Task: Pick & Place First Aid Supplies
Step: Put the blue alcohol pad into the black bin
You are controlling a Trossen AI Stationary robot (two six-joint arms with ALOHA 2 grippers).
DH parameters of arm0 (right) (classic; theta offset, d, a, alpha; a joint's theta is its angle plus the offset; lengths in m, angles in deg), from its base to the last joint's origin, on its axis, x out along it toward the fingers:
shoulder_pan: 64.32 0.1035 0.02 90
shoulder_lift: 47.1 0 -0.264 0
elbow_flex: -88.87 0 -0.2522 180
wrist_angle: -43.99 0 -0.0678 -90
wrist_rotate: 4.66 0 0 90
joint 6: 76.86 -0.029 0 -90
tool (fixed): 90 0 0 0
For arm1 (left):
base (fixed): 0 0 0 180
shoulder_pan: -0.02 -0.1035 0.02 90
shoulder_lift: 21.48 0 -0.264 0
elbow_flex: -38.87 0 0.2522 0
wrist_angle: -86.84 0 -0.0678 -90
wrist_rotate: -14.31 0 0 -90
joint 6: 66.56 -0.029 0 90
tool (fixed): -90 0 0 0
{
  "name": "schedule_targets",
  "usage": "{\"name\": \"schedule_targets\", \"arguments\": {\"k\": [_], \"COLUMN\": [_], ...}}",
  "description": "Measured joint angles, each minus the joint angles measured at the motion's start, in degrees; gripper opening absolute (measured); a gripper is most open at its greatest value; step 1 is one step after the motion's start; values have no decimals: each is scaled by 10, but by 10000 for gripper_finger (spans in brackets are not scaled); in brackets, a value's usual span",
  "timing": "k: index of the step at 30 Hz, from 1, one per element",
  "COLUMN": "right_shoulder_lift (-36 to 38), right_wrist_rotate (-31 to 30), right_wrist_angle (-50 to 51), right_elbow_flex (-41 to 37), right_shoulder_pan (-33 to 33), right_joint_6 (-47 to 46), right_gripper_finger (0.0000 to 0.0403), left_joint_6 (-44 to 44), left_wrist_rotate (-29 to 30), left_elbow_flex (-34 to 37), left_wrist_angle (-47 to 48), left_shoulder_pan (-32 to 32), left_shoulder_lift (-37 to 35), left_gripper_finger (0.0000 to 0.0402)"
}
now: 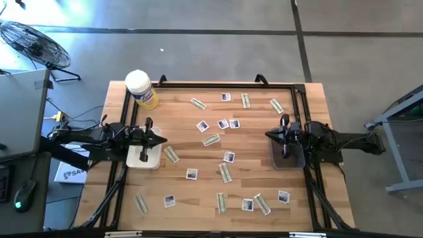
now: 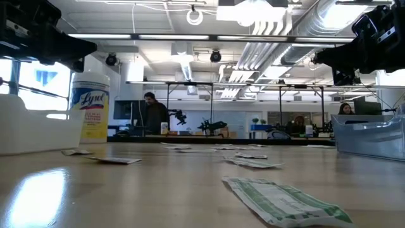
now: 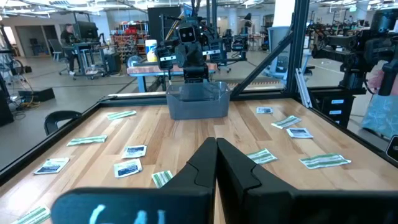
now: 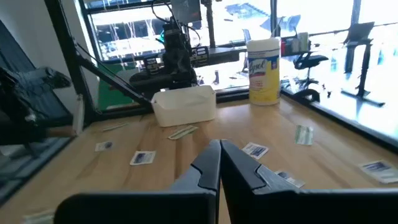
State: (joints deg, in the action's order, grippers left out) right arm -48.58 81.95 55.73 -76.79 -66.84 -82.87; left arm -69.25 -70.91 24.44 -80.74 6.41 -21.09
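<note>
Bright overhead light, tabletop point(image 2: 126, 190) glare

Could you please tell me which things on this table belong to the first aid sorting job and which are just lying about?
Part of the job:
- white square packets, scattered across the table
- greenish-tan wrapped strips, scattered among them
- white bin under the left gripper
- grey bin under the right gripper

Just lying about:
- yellow wipes canister, at a far corner

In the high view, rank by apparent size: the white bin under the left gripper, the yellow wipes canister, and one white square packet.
1. White bin, largest.
2. Yellow wipes canister, a little smaller; it stands taller, nearer the overhead camera, so this gap is uncertain.
3. White square packet, clearly smallest.
</note>
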Motion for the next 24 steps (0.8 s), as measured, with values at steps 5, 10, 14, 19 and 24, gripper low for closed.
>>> {"name": "schedule_targets", "arguments": {"k": [5,10,14,19,24], "right_shoulder_lift": [0,0,0,-1,-4], "right_wrist_rotate": [-4,-3,5,-33,-66], "right_wrist_angle": [-9,-79,-125,-136,-222], "right_elbow_flex": [0,0,0,0,0], "right_shoulder_pan": [0,0,0,0,0], "right_joint_6": [49,46,19,-30,-99], "right_gripper_finger": [2,3,2,3,2], "left_joint_6": [0,0,0,0,0], "left_wrist_rotate": [0,0,0,0,0], "left_elbow_flex": [0,0,0,0,0], "left_wrist_angle": [0,0,0,0,0], "left_shoulder_pan": [0,0,0,0,0], "left_shoulder_lift": [0,0,0,0,0], "left_gripper_finger": [1,1,1,1,1]}}
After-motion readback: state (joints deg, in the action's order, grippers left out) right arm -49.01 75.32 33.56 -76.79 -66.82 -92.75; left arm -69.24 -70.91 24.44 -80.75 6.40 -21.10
